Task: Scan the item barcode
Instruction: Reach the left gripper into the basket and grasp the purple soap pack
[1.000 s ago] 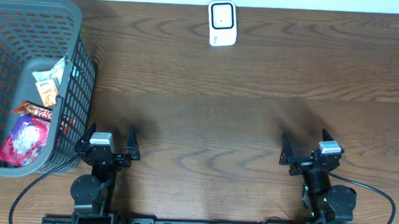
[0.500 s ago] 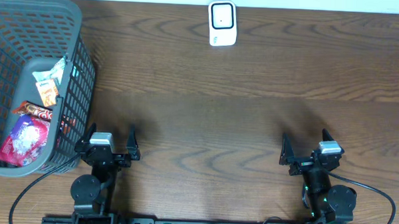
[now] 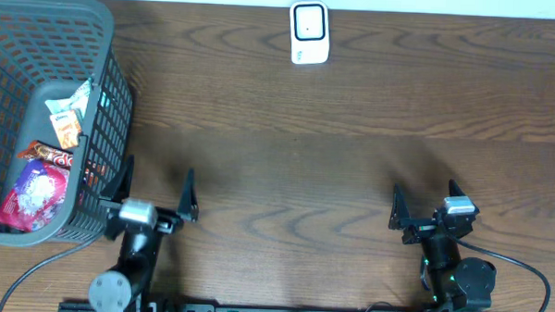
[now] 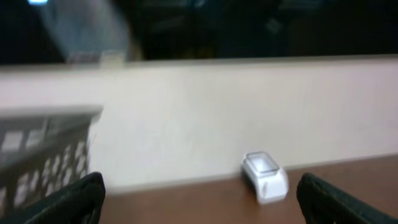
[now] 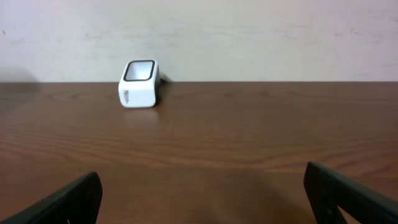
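Shifted since a second ago, the left gripper point(image 3: 156, 191) is held spread and empty just beside the basket point(image 3: 113, 85). The right gripper point(image 3: 425, 200) is likewise spread, empty and unmoved. No item is taken yet: the packets point(image 3: 38, 187) lie in the basket, well apart from the scanner point(image 3: 310, 32). The reach is judged barely begun. Next, the left gripper must be carried over the rim and lowered onto one packet.

Left gripper point(image 3: 158, 178) and right gripper point(image 3: 424, 193): matte black, with thin tapering fingers point(image 3: 189, 195). Pale grey block point(image 3: 138, 209) atop each wrist. Round black joint housing point(image 3: 475, 276) behind each wrist. Thin black cable point(image 3: 35, 266) curving off each base. Small green lights point(image 3: 425, 264) on right arm.
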Action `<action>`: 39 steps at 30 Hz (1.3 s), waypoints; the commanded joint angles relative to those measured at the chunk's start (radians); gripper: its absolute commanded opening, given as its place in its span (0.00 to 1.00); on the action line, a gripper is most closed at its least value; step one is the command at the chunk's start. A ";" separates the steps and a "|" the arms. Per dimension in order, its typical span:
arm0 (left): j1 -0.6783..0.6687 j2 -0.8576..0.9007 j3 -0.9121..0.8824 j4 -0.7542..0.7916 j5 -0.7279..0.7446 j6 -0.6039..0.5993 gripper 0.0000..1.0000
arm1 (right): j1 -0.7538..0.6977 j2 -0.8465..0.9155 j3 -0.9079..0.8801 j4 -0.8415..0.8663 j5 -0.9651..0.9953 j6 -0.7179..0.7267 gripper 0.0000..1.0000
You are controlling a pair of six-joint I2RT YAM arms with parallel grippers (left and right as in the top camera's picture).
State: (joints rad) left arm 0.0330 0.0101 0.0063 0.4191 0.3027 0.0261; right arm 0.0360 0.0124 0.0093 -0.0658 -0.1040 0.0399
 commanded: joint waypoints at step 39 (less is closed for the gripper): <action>0.008 0.956 1.300 -0.653 0.006 -0.087 0.98 | 0.010 -0.006 -0.004 -0.001 0.008 -0.015 0.99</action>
State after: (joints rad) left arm 0.0330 0.9257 1.2041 -0.2043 0.5331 0.0223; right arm 0.0360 0.0120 0.0090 -0.0658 -0.0990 0.0395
